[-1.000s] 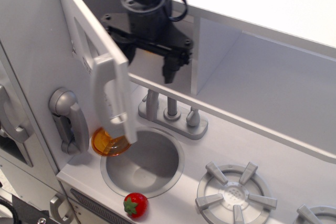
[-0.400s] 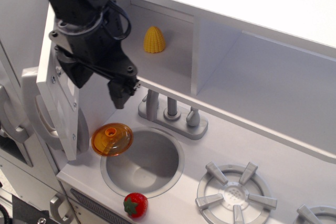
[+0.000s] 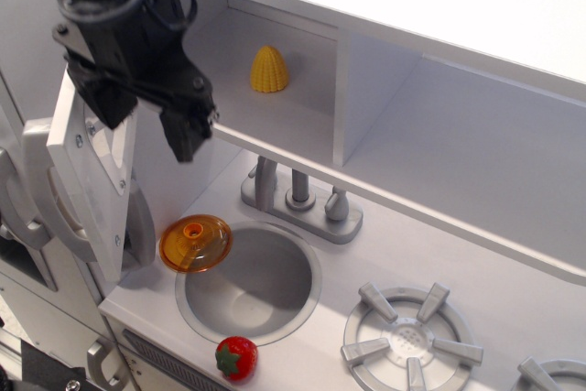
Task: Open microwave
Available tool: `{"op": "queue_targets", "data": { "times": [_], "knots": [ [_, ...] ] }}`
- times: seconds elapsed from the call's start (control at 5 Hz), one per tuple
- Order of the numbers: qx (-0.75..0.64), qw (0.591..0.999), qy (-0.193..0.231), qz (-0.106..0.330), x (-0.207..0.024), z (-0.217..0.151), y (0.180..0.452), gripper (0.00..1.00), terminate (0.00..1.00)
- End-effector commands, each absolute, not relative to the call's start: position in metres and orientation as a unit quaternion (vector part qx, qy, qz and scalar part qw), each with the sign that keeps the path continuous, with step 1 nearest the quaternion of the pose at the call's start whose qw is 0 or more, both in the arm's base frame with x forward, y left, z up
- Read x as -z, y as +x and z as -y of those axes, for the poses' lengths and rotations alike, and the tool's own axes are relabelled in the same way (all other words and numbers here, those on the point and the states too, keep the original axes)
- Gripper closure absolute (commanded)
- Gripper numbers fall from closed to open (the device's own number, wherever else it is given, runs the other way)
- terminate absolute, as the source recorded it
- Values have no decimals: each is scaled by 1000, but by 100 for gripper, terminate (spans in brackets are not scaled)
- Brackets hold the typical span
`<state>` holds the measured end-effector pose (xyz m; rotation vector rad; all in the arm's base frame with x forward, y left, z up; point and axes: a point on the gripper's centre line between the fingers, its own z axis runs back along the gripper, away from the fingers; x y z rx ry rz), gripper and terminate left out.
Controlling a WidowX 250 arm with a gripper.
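The microwave (image 3: pixel 302 116) is the grey upper compartment, and it stands open. Its door (image 3: pixel 96 185) is swung far out to the left, with the inner face and screws towards me. The long grey handle (image 3: pixel 32 180) shows beyond the door at the left edge. A yellow toy corn (image 3: pixel 269 69) sits inside on the compartment floor. My black gripper (image 3: pixel 146 121) hangs in front of the opening, just above and right of the door's top edge. Its jaws are spread with nothing between them. One fingertip (image 3: pixel 186 139) points down beside the door.
An orange lid (image 3: pixel 195 244) lies beside the round sink (image 3: pixel 275 304). A red strawberry (image 3: pixel 236 356) sits on the counter's front edge. A grey faucet (image 3: pixel 298 197) stands behind the sink, and a burner (image 3: pixel 412 338) is at the right. A lower door handle (image 3: pixel 103 363) is at bottom left.
The door has swung from half open to fully out to the left. My gripper has moved left with it and a little up, uncovering the corn.
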<state>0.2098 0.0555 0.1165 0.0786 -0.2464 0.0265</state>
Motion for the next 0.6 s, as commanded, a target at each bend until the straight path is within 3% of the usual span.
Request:
{"op": "queue_targets", "data": {
  "times": [0.0, 0.2, 0.4],
  "knots": [
    [-24, 992, -7, 122, -183, -60, 237, 0, 0],
    [-24, 992, -7, 122, -183, -60, 237, 0, 0],
    [-24, 992, -7, 122, -183, -60, 237, 0, 100]
  ]
}}
